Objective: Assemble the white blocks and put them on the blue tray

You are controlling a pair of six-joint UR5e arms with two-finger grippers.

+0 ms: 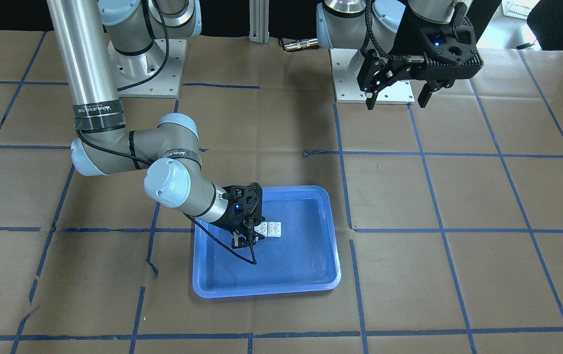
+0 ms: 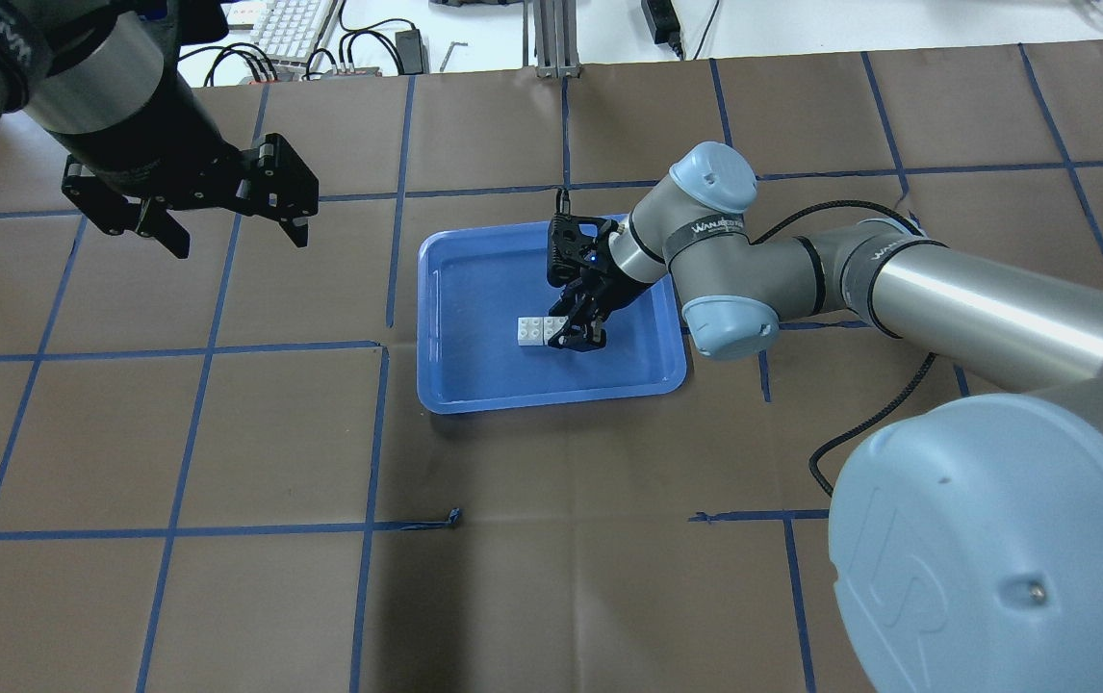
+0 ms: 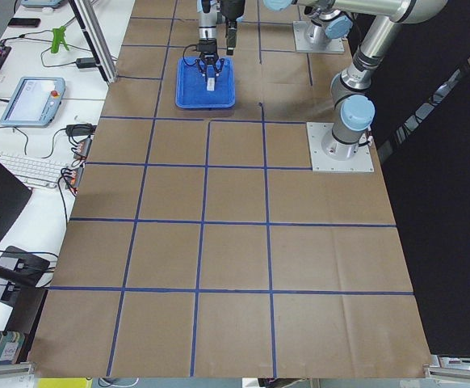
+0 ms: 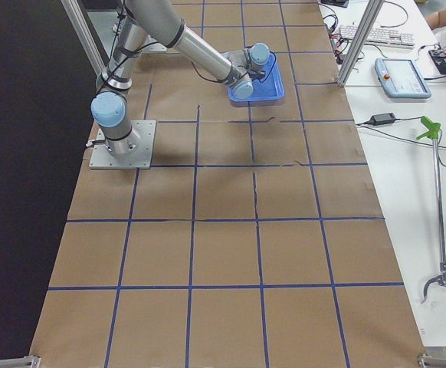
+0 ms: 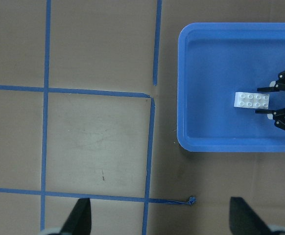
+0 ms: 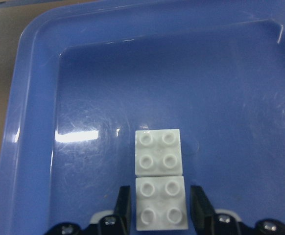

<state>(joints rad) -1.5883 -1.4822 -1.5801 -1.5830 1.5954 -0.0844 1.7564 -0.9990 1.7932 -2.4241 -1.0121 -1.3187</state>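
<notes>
Partly hidden — white blocks (image 6: 160, 179) between open right end effector (image 6: 160, 208) fingers; left end effector (image 2: 229, 217) open.

White blocks (image 6: 160, 184), glossy blue tray (image 6: 30, 122)

- The blue tray (image 6: 35, 98) is seen as glossy plastic, faintly scuffed, with white glare.
- The white blocks (image 6: 159, 181) are shown as smooth, slightly shiny plastic.
- The table (image 2: 551, 539) is covered with matt brown paper, creased, and lined with blue tape.

Brown paper-covered table (image 2: 551, 597) gridded in blue tape lines (image 2: 373, 433) (blue tray (image 2: 446, 385) directly on it)
</notes>
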